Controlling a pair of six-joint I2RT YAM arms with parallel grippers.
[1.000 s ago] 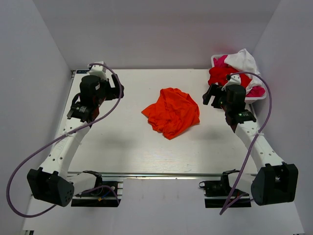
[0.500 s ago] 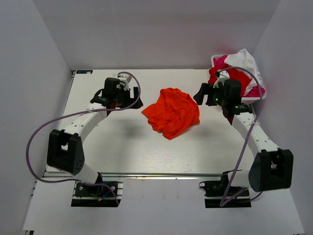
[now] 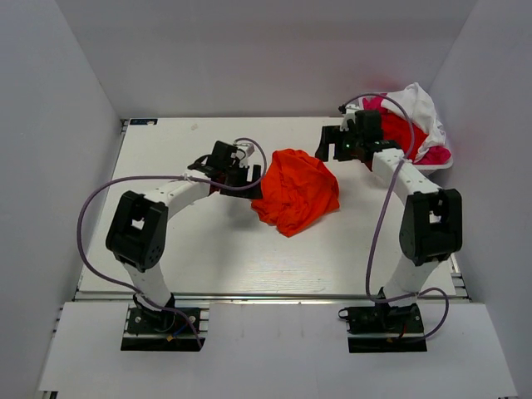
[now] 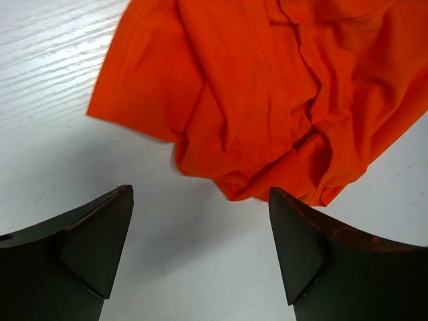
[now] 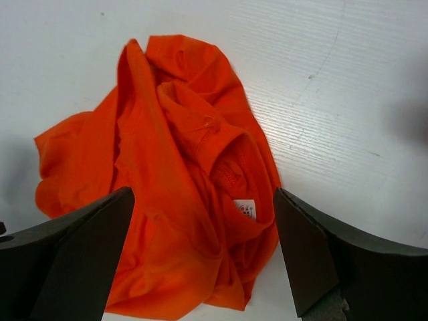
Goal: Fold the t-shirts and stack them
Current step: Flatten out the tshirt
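Your left gripper and right gripper, jaws spread wide and empty, flank the crumpled bright orange cloth t-shirt on the white table.

The tag on the orange t-shirt is too small to read.

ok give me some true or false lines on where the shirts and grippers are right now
1. The orange t-shirt lies crumpled on the table. True.
2. The left gripper is shut on the shirt's hem. False: its jaws stand open at the shirt's edge, gripping nothing.
3. The right gripper is open and empty. True.
4. The other shirts sit folded at the near left. False: they are heaped, unfolded, at the far right corner.
5. A white label shows at the orange collar. True.
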